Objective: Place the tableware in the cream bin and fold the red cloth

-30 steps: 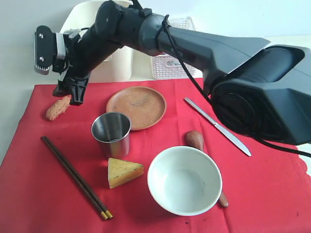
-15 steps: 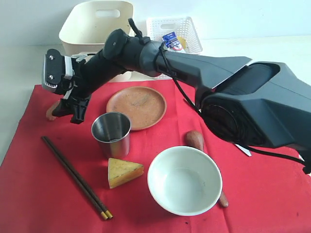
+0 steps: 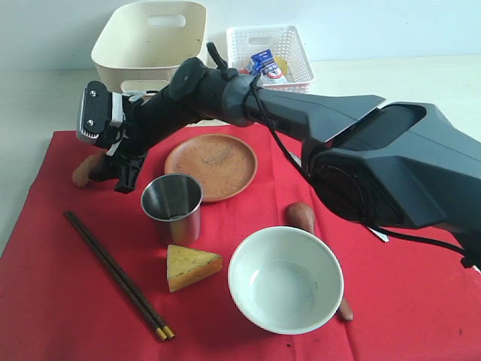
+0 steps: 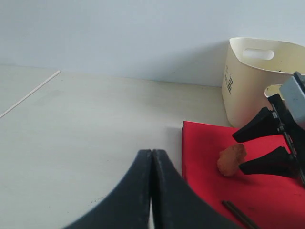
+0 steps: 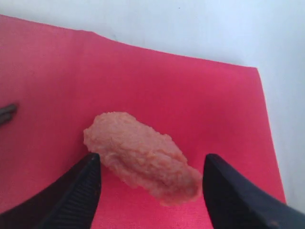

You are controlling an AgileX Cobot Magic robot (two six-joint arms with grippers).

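My right gripper [image 3: 110,176] reaches across to the far left of the red cloth [image 3: 421,301] and stands open astride a pinkish sausage [image 3: 82,171]. Up close the sausage [image 5: 143,155] lies between the two fingers of that gripper [image 5: 151,161], untouched. A brown plate [image 3: 211,166], steel cup [image 3: 173,206], dark chopsticks [image 3: 116,274], pale bowl [image 3: 285,279] and wooden spoon [image 3: 301,216] rest on the cloth. The arm hides most of the knife [image 3: 380,235]. The cream bin [image 3: 150,37] stands behind the cloth. My left gripper [image 4: 151,153] is shut and empty over the bare table.
A white lattice basket [image 3: 270,51] with food packets stands to the right of the bin. A cheese wedge [image 3: 192,267] lies between the cup and the bowl. My right arm stretches low over the plate and the cloth's right half.
The right arm has dropped lower and its open gripper has come down around the sausage. The bin and basket behind it are now uncovered.
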